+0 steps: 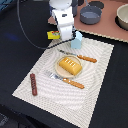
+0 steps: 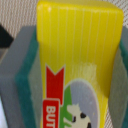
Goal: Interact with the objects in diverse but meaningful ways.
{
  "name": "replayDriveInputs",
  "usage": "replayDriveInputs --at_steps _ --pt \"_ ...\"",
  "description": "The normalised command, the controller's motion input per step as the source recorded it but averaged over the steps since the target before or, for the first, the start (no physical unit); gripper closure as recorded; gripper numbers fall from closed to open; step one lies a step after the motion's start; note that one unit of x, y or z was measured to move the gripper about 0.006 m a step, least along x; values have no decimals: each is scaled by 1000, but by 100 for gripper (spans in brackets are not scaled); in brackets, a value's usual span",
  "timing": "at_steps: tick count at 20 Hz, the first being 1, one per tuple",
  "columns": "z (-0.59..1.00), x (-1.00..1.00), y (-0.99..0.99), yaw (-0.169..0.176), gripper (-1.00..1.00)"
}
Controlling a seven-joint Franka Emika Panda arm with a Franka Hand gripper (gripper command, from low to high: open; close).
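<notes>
The wrist view is filled by the yellow rectangular block (image 2: 75,55), which has a red label. It sits between the green-lined grey fingers (image 2: 22,80) of my gripper (image 2: 72,75), which is shut on it. In the exterior view the gripper (image 1: 61,35) is at the far edge of the placemat, and the yellow block (image 1: 52,34) sticks out toward that view's left. The light blue gabled carton (image 1: 76,40) stands just to the right of the gripper. The orange-brown bread loaf (image 1: 69,65) lies on a plate (image 1: 58,69). The dark brown sausage (image 1: 33,84) lies at the mat's near left.
A knife (image 1: 80,56) and a fork (image 1: 67,80) with orange handles flank the plate on the striped placemat (image 1: 95,85). A grey pot (image 1: 90,15) and a beige bowl (image 1: 122,17) sit on the pink board behind. A black cable (image 1: 27,37) loops at the left.
</notes>
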Motion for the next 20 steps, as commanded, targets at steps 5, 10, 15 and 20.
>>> replayDriveInputs --at_steps 5,10,15,20 --pt "-269 -92 318 0 100" --pt "-36 10 291 0 -100" --pt "828 262 202 -37 -100" --pt "1000 113 33 -66 -100"
